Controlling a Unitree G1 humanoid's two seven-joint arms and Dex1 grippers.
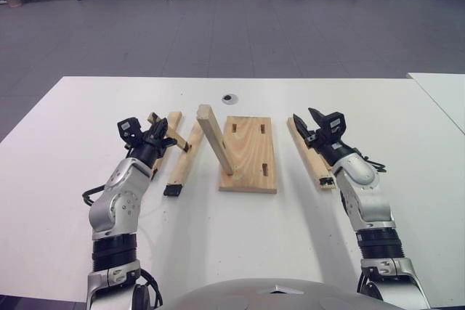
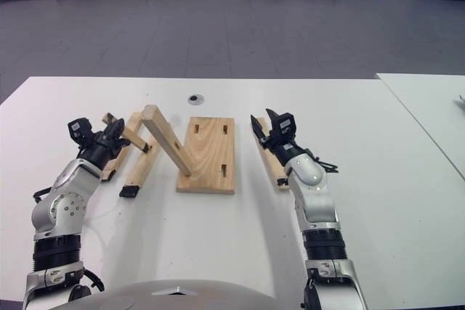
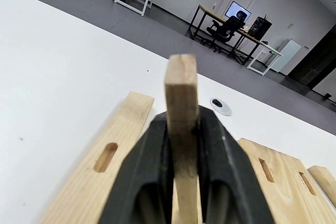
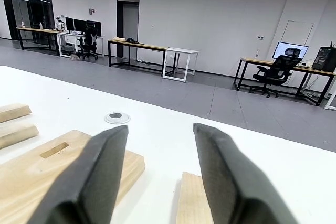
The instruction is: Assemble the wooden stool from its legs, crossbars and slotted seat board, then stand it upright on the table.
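Right gripper (image 1: 305, 117), jaws open, hovers over the far end of a stool leg (image 1: 309, 159) lying near-to-far on the bench just right of the slotted seat board (image 1: 251, 161); left gripper (image 1: 163, 136) jaws clamp a crossbar (image 3: 181, 93)

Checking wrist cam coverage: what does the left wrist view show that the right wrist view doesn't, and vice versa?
Left wrist: the left gripper shut on a wooden bar held on edge, with a slotted leg lying flat beside it.
Right wrist: the right gripper open, near a second leg lying flat.
Both: the slotted seat board and the round table grommet.
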